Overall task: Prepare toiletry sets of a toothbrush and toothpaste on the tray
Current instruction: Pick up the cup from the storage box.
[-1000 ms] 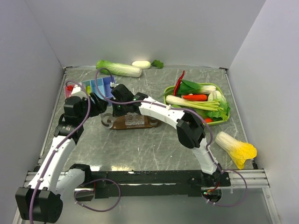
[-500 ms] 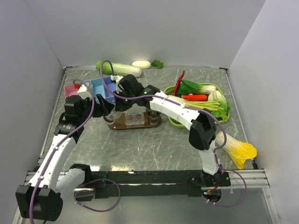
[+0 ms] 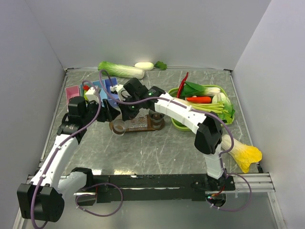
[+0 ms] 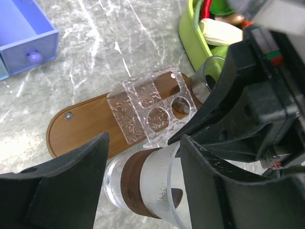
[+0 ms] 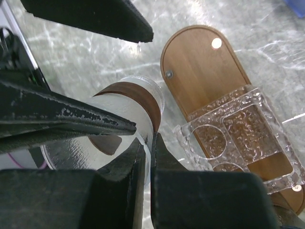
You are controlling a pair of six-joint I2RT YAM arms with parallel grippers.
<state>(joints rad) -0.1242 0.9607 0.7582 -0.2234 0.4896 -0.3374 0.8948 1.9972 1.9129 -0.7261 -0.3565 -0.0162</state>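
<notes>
The dark wooden tray (image 3: 143, 129) lies mid-table and carries a clear acrylic holder (image 3: 137, 121); it also shows in the left wrist view (image 4: 81, 133) and the right wrist view (image 5: 200, 67). A see-through tumbler (image 4: 143, 186) is held tilted above the tray's left end. My right gripper (image 5: 148, 138) is shut on the tumbler's rim wall (image 5: 138, 102). My left gripper (image 4: 143, 157) is open, its fingers close on either side of the tumbler. Both grippers meet over the tray's left end, left (image 3: 112, 117) and right (image 3: 129, 114). No toothbrush or toothpaste is plainly visible.
A second tumbler (image 4: 209, 71) stands at the tray's right end. The blue compartment box (image 3: 102, 86) is at the back left, partly hidden by my left arm. The lime-green vegetable basket (image 3: 205, 105) is at the right. Cabbages lie at the back wall (image 3: 121, 70) and front right (image 3: 240, 152).
My right gripper swung back, then rose, shut on the tumbler's rim. My left gripper moved right, closer to the tray. The tumbler has shifted slightly right and tilted.
</notes>
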